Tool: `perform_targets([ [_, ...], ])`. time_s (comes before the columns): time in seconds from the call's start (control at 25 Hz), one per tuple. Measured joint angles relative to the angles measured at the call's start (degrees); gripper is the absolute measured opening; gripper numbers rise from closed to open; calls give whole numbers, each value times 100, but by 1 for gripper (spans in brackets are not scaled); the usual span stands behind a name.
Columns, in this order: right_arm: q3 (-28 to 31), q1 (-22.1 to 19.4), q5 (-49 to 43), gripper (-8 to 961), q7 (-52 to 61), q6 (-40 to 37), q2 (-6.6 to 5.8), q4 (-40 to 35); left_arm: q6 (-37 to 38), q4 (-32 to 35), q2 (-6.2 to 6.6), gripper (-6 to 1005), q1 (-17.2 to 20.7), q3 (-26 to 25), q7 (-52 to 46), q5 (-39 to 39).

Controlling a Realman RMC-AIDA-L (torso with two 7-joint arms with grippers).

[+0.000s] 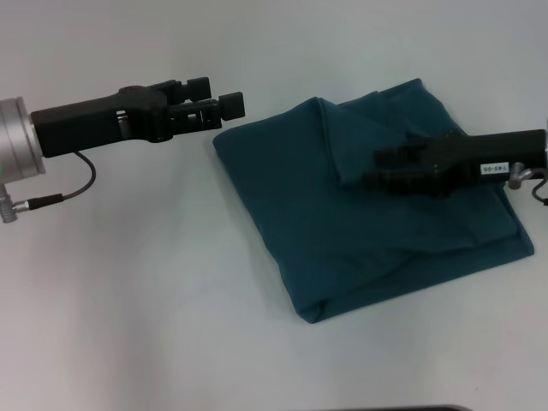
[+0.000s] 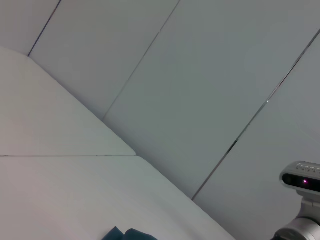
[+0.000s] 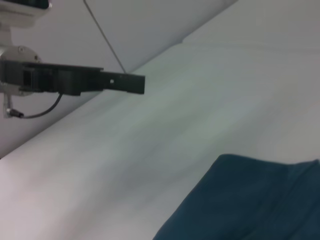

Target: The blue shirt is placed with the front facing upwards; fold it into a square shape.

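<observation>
Left gripper (image 1: 233,106) raised above bare white table (image 1: 128,291), just left of the cloth, jaws open and empty; blue shirt (image 1: 342,223) folded into rough square at centre-right; right gripper (image 1: 383,159) low over it, grip state unclear.

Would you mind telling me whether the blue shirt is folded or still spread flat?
Folded: the blue shirt lies as a compact, roughly square bundle with layered edges, no sleeves or lettering showing.
</observation>
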Motion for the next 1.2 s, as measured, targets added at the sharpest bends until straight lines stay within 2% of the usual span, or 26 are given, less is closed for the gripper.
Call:
perform_targets([
  [0.16, -239, 13, 0, 569, 88, 82, 46, 36, -27, -2, 0, 969, 4, -3, 52, 3],
  [0.6, -277, 13, 47, 562, 6, 186, 68, 52, -41, -7, 1, 968, 12, -21, 80, 8],
  [1.2, -1017, 89, 55, 560, -601, 871, 99, -177, -62, 52, -76, 968, -23, -20, 224, 16],
])
